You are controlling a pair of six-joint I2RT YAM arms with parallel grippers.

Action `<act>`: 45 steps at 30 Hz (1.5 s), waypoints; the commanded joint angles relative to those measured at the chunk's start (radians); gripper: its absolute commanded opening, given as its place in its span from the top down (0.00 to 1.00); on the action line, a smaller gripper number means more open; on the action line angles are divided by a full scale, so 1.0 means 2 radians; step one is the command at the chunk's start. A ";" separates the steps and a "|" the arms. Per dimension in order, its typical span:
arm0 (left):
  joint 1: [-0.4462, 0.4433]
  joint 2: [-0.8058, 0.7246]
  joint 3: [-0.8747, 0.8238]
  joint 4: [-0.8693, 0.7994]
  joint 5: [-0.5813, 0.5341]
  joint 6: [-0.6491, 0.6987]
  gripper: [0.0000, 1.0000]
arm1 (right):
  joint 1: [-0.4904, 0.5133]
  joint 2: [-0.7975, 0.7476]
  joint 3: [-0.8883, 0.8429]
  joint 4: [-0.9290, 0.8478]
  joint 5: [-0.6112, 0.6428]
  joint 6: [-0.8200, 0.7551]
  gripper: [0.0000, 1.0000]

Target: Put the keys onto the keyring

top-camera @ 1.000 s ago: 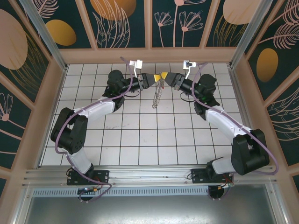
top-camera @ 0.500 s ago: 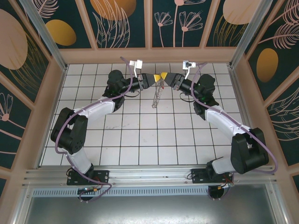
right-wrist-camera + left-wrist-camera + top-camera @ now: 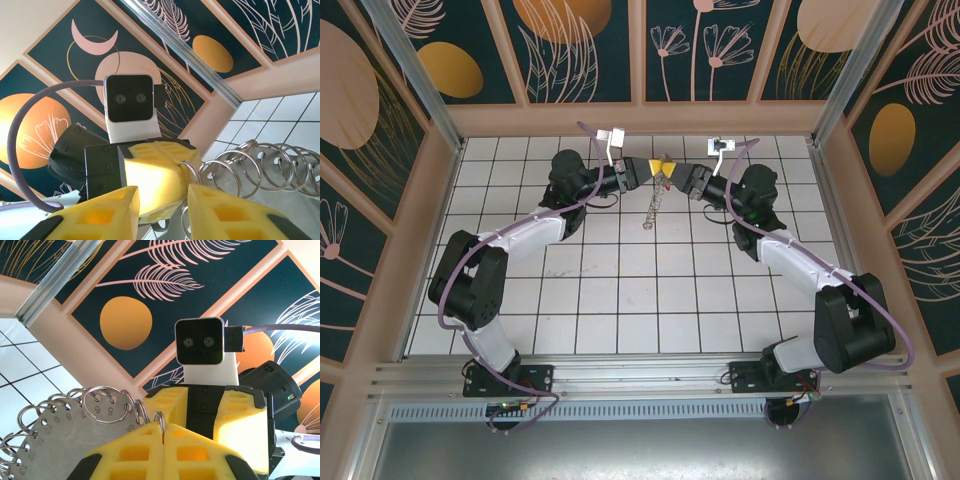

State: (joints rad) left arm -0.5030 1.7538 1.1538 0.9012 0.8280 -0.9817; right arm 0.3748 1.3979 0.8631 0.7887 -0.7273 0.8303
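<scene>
- Because the left gripper (image 3: pixel 163 432) has its yellow fingers pressed together on a single thin wire ring of the keyring (image 3: pixel 65 437), a nudge or twist could work that wire out of the pinch. The whole piece would then drop to the tiled table (image 3: pixel 620 290).
- The right gripper (image 3: pixel 163 199) has its fingers apart and grips nothing that I can see. Its tips sit nose to nose with the left pair.
- Risk here: if it advances or closes, it may strike the left fingers. It may also catch a neighbouring ring, since the rings crowd side by side along the edge.
- The keyring reads as a grey numbered plate edged with rings. It is held in the air between the two grippers, near the back wall.
- In the top view it hangs from the pinch. Its long axis runs from the grippers toward the arm bases, with the free end leaning slightly left.
- Judgement: the free end is unsupported, so any jolt could set it swinging and shift the target ring.
</scene>
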 commanded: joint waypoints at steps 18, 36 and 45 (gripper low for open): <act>-0.001 -0.006 0.013 0.033 0.011 0.002 1.00 | -0.011 0.002 0.013 0.017 -0.007 0.011 0.66; -0.001 -0.007 0.013 0.036 0.011 0.000 1.00 | 0.000 0.011 0.022 0.004 -0.011 -0.004 1.00; 0.001 -0.039 0.024 -0.074 -0.008 0.087 0.63 | -0.036 0.004 0.046 -0.094 -0.033 -0.093 1.00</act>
State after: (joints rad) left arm -0.5022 1.7485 1.1584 0.8486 0.8268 -0.9230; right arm 0.3340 1.4239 0.8978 0.6971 -0.7567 0.7628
